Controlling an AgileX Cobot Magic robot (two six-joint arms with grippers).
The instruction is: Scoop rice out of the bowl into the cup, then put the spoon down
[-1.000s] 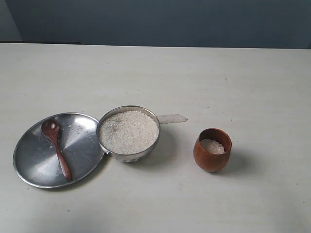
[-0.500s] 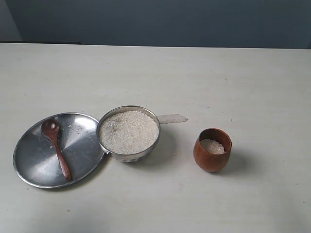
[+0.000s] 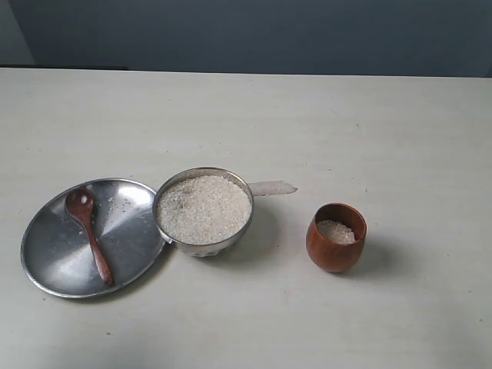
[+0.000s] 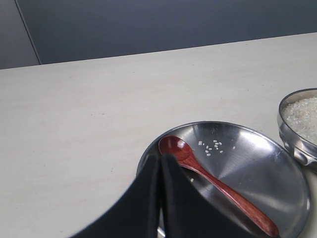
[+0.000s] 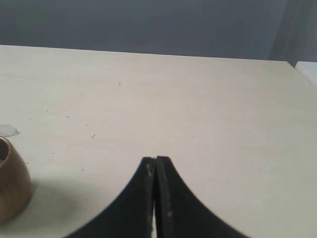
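**Exterior view**
- Counter (image 3: 323, 115): pale and broad, with a dark wall behind its far edge.
- Plate (image 3: 54, 261): shallow steel, lying toward the counter's near left corner.
- Spoon (image 3: 90, 237): flat in the plate, head toward the far edge and handle toward the near edge. Nothing grips it.
- Bowl (image 3: 201, 249): shiny steel, upright, its side against the plate's rim on the side away from the counter's left edge.
- Rice (image 3: 204, 209): fills the bowl almost to the rim. A smaller portion sits low inside the cup.
- Cup (image 3: 332, 254): brown wood, upright, apart from the bowl on the side toward the counter's right edge.
- White strip (image 3: 270, 187): flat on the counter, sticking out from behind the bowl.
- Claws: neither shows in this view.

**Left wrist view**
- Left claw (image 4: 161, 158): tips pressed together, pinching nothing.
- Spoon: lies free in the plate, head up.
- Loose grains (image 4: 213, 146): a few scattered on the plate beside the spoon's head.
- Bowl: only part of its rim and rice shows, just beside the plate.

**Right wrist view**
- Right claw (image 5: 155, 161): tips pressed together, empty, over bare counter.
- Cup: stands on the counter, well apart from the claw's tips.
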